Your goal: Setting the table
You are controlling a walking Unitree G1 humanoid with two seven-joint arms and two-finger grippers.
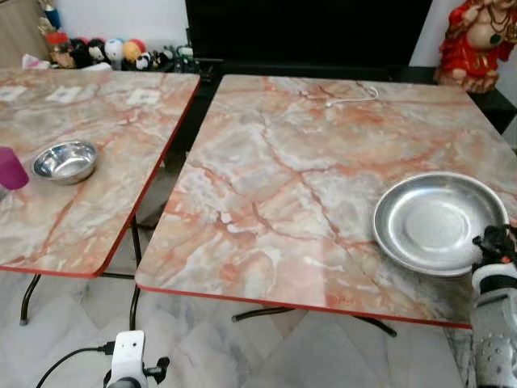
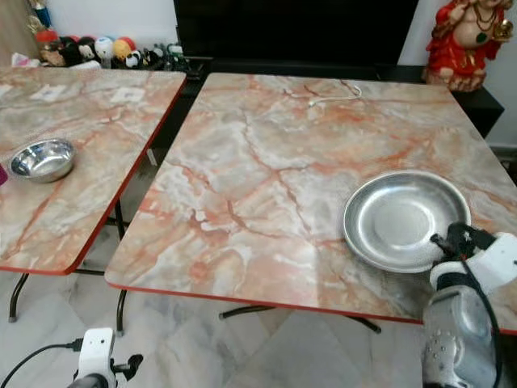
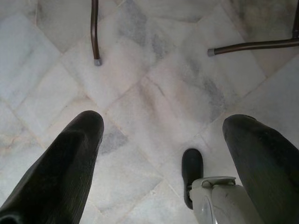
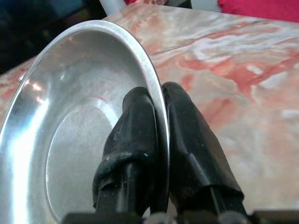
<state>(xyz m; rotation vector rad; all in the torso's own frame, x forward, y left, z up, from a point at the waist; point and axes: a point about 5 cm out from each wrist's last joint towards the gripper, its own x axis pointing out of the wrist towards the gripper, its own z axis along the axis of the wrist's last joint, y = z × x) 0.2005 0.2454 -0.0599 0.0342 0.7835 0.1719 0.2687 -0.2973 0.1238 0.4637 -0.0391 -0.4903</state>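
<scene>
Pinching the steel plate [image 4: 70, 116] by its thin rim near the table's [image 1: 266, 186] front right corner, my right gripper [image 4: 161, 135] judges it light, stiff, slippery; my left gripper [image 3: 163, 154] hangs spread.

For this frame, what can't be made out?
- Pink cup on the left table: cut off by the left eye view's edge.
- Red figurine: cropped at the top corner.
- Steel plate near rim: hidden behind the right gripper clamping it.
- Small toys: too small to identify.
</scene>
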